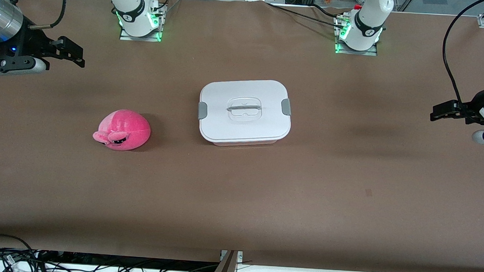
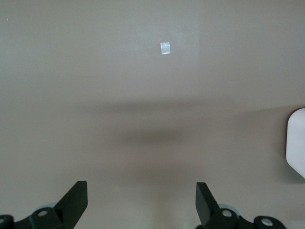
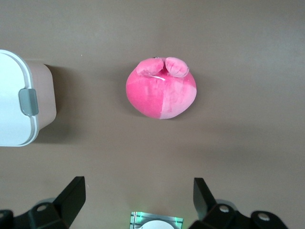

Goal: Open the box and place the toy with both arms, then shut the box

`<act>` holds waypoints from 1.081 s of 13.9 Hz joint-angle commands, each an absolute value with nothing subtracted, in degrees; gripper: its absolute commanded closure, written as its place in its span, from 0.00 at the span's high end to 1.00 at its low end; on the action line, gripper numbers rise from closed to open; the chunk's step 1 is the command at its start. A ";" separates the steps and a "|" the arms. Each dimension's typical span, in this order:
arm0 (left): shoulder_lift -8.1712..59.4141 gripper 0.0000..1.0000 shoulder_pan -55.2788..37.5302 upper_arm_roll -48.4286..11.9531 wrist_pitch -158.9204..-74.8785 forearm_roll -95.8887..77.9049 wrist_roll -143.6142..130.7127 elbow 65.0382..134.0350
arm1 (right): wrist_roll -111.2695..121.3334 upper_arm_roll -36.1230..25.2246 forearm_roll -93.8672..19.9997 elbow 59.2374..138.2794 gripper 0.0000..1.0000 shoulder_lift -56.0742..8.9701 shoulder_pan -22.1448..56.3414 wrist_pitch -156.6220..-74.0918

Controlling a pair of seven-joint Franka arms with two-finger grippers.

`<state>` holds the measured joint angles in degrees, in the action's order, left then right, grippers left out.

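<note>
The box [image 1: 245,111] sits near the middle of the tabletop [image 1: 263,202], about level with neither long edge, slightly toward the edge where the arm bases stand. Its white lid [image 1: 244,93] is seated on the tub, with one grey clip [image 1: 202,110] on the end facing the right arm's end of the table and a second grey clip [image 1: 285,107] on the end facing the left arm's end. The clear recessed handle [image 1: 245,108] lies flat in the centre of the lid. A strip of the pale pink tub wall shows below the lid in the right wrist view.

The toy [image 1: 122,130] rests on the tabletop beside the box, toward the right arm's end of the table and a little nearer to the front camera than the box. It is apart from the box, with bare tabletop between them. Its face and ears point toward the front camera.

The right gripper [image 1: 72,55] hangs in the air over the tabletop edge at the right arm's end; its fingers [image 3: 71,195] stand apart and hold nothing. The left gripper [image 1: 441,114] hangs over the tabletop edge at the left arm's end; its fingers [image 2: 76,198] stand apart and hold nothing. Both arms wait clear of the box and the toy.

A small pale tape square [image 2: 165,48] lies on the tabletop under the left gripper's view.
</note>
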<state>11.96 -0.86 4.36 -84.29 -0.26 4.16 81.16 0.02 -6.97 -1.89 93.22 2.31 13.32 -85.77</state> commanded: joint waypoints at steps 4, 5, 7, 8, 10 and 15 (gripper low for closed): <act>13.36 1.00 -0.62 4.40 -83.85 -1.58 3.87 79.10 | 0.26 -5.71 -0.09 93.09 1.00 2.82 12.65 -87.90; 13.36 1.00 -0.70 4.48 -83.85 -1.58 3.78 79.10 | 0.09 -5.71 -0.09 92.55 1.00 2.64 12.83 -87.89; 13.36 1.00 -1.05 4.40 -83.93 -1.58 3.78 79.10 | 0.09 -6.06 -0.53 90.89 1.00 1.76 12.48 -87.89; 13.36 1.00 -1.05 4.39 -83.94 -1.67 3.78 79.10 | 0.61 -6.06 -0.35 90.88 1.00 1.67 12.31 -88.06; 13.45 1.00 -1.14 4.39 -84.02 -1.67 3.78 79.01 | 0.44 -6.06 -0.44 90.88 1.00 1.15 12.65 -87.81; 14.85 1.00 -4.73 3.87 -83.76 -3.76 3.78 77.69 | -0.53 -5.98 -0.79 90.97 1.00 0.97 12.66 -87.10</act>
